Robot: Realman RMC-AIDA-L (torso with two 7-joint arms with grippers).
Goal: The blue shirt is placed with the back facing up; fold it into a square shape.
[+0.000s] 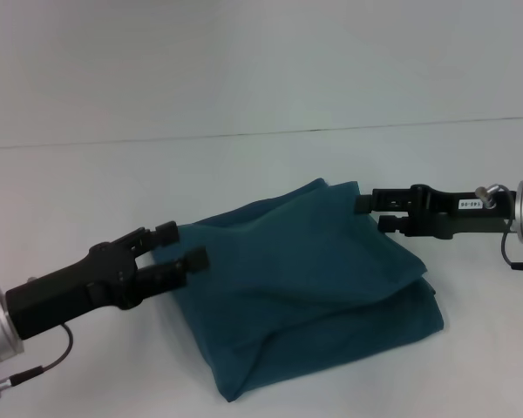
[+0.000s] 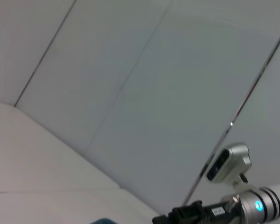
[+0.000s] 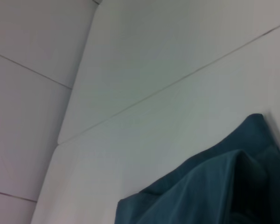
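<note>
The blue shirt (image 1: 305, 287) lies folded into a rough, rumpled square in the middle of the white table; no lettering shows. My left gripper (image 1: 181, 246) is at the shirt's left edge, its fingers spread apart with nothing between them. My right gripper (image 1: 375, 214) is at the shirt's far right corner, just above the fabric, its fingers apart. The right wrist view shows a folded corner of the shirt (image 3: 214, 186). The left wrist view shows the right gripper (image 2: 189, 215) from afar and a sliver of the shirt (image 2: 102, 221).
The white table (image 1: 244, 165) runs to a seam at the back, with another white tabletop (image 1: 244, 61) behind it. Bare tabletop surrounds the shirt on all sides.
</note>
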